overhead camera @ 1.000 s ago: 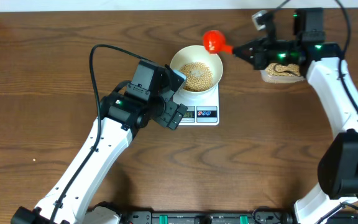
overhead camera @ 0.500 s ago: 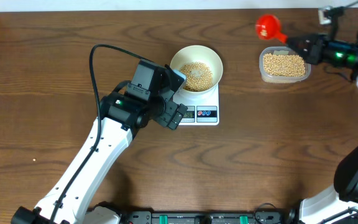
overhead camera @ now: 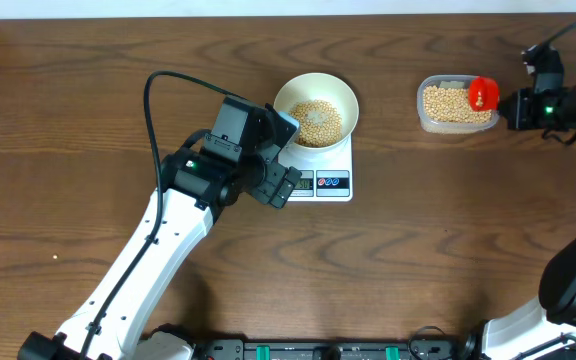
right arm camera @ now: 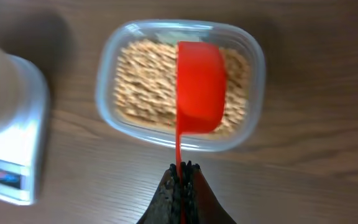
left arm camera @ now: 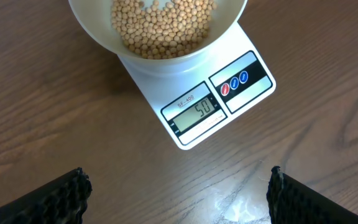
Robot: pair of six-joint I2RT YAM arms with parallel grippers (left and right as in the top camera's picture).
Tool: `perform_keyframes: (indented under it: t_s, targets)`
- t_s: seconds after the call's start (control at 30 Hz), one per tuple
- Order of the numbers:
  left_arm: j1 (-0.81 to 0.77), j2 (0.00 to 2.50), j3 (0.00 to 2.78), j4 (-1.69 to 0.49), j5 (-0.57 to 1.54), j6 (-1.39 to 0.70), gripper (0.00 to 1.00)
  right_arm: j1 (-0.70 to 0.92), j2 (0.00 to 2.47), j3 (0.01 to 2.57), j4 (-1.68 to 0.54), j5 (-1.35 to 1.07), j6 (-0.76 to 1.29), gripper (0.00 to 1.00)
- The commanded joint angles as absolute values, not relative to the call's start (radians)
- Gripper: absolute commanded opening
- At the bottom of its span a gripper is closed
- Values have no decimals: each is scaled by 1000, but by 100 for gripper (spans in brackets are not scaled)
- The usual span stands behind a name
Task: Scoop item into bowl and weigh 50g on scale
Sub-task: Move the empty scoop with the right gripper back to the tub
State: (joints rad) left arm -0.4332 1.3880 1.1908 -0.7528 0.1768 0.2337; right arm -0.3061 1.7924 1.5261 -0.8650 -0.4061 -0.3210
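Red scoop (right arm camera: pixel 199 87) has swung over the tub (right arm camera: pixel 103 93), beans (right arm camera: pixel 145 87) blurred.

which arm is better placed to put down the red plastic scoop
Right: the right gripper is shut on the red plastic scoop at the clear plastic tub; the left gripper hangs open by the white rectangular scale.

Mid-table, the round cream-white bowl (overhead camera: pixel 286 93) of small round tan beans (overhead camera: pixel 316 120) sits on the far part of the white rectangular digital scale (overhead camera: pixel 334 165), whose display faces the near side. Well to the right lies the clear plastic tub (overhead camera: pixel 423 108) of more beans, with the red plastic scoop (overhead camera: pixel 483 93) over its right part.
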Motion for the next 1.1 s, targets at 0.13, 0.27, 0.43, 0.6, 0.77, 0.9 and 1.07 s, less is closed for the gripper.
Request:
perform_keyframes:
  t_s: [0.13, 0.27, 0.43, 0.6, 0.77, 0.9, 1.07]
  targets:
    - [-432, 1394, 1193, -754, 167, 235, 93, -192, 1767, 1539, -859, -101, -421, 2]
    - [-432, 1394, 1193, -754, 167, 235, 93, -127, 1767, 1539, -824, 52, -464, 1]
    - [-432, 1394, 1193, -754, 167, 235, 93, -61, 1767, 1539, -804, 183, -513, 1]
    - [-432, 1394, 1193, -754, 167, 235, 93, -36, 1767, 1539, -803, 171, -513, 1]
    - [-432, 1394, 1193, -754, 167, 235, 93, -59, 1767, 1539, -797, -7, -396, 1]
    - [-432, 1394, 1193, -754, 167, 235, 93, -111, 1767, 1539, -797, -289, -232, 1]
    - [-432, 1394, 1193, -754, 167, 235, 93, -179, 1768, 1534, -803, -429, 25, 1]
